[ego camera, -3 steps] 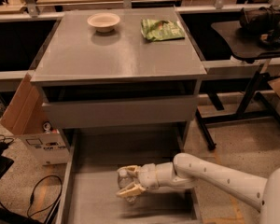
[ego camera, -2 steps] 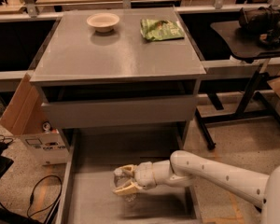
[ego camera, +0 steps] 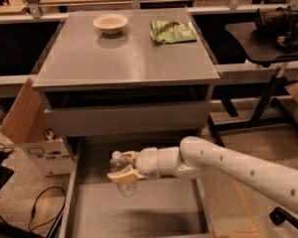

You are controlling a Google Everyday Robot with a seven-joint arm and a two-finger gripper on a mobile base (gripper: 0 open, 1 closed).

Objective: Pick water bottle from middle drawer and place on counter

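Note:
The water bottle [ego camera: 120, 171], clear plastic with a white cap, stands upright in my gripper [ego camera: 123, 167] above the floor of the open middle drawer [ego camera: 139, 209]. The gripper's tan fingers [ego camera: 123, 178] are shut around the bottle's body, one in front and one behind. My white arm reaches in from the lower right. The grey counter [ego camera: 124, 58] lies above and behind the gripper, over the closed upper drawer front.
A white bowl [ego camera: 111, 23] and a green snack bag [ego camera: 172, 31] sit at the counter's far side. A cardboard box [ego camera: 25, 115] leans left of the cabinet. A black side table [ego camera: 260, 38] stands right. Cables lie on the floor at the lower left.
My gripper has moved left and up with the water bottle in it, which now stands clear of the drawer floor. The counter's things have not moved.

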